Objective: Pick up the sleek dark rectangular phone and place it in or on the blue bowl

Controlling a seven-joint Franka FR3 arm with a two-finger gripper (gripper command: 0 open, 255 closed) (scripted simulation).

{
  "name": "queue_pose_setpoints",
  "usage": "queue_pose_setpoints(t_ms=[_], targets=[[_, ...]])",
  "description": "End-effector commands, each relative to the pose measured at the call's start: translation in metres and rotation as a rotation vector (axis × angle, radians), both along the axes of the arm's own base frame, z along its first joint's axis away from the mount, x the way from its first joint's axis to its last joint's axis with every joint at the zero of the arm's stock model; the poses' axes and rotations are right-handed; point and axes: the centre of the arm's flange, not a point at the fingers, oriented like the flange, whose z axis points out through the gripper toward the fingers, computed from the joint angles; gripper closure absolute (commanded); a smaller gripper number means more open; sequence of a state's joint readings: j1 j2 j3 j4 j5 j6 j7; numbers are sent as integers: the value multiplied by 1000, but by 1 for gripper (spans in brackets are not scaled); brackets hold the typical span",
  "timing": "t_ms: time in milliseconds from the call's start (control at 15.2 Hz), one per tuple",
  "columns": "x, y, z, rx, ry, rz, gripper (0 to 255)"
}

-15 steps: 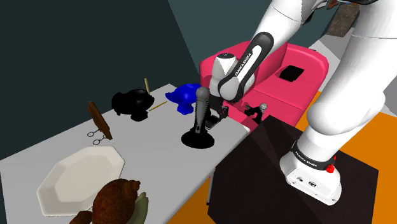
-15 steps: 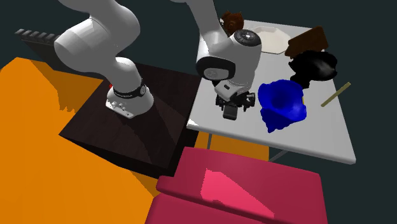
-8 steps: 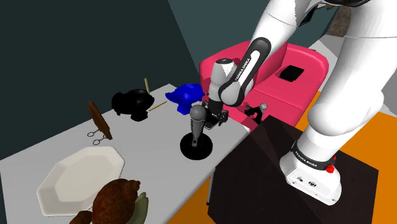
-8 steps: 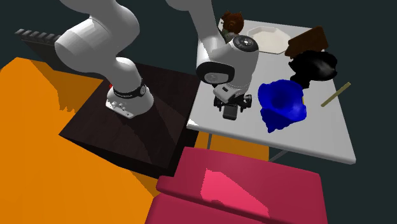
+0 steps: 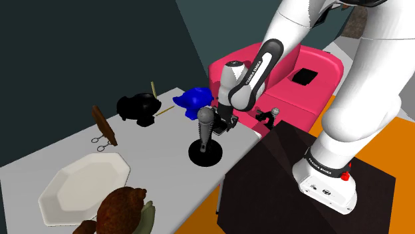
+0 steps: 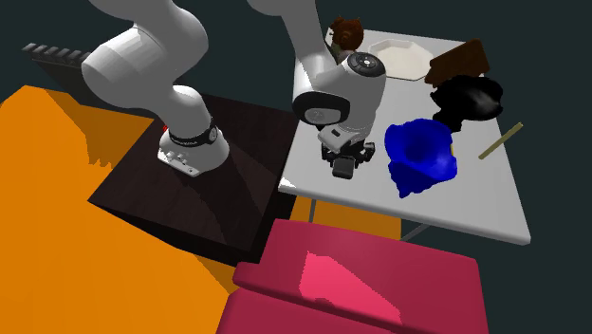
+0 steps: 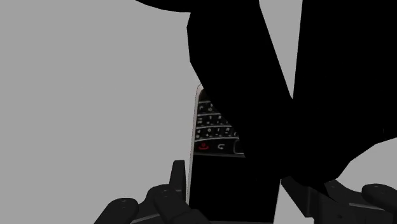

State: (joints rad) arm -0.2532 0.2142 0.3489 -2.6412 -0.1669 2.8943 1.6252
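Wrist view is showing the gripper (image 7: pixel 236 193) hanging with fingers apart on either side of the phone (image 7: pixel 216 137), which is lying flat on the grey table (image 7: pixel 95 95) near the blue bowl (image 5: pixel 193 98).

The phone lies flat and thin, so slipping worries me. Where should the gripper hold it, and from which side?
Across its narrow width, on the two long edges of the phone, near the screen end, coming straight down from above: it lies flat on the grey table, and a black upright object crowds its keypad end.
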Motion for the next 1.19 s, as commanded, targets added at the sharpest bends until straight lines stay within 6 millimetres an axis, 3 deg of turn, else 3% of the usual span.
queue_pose_setpoints(t_ms=[0, 198, 1122], targets=[[0, 0, -1, 1, 0, 0, 255], [0, 0, -1, 1, 0, 0, 255], [0, 0, 73, 1, 0, 0, 255]])
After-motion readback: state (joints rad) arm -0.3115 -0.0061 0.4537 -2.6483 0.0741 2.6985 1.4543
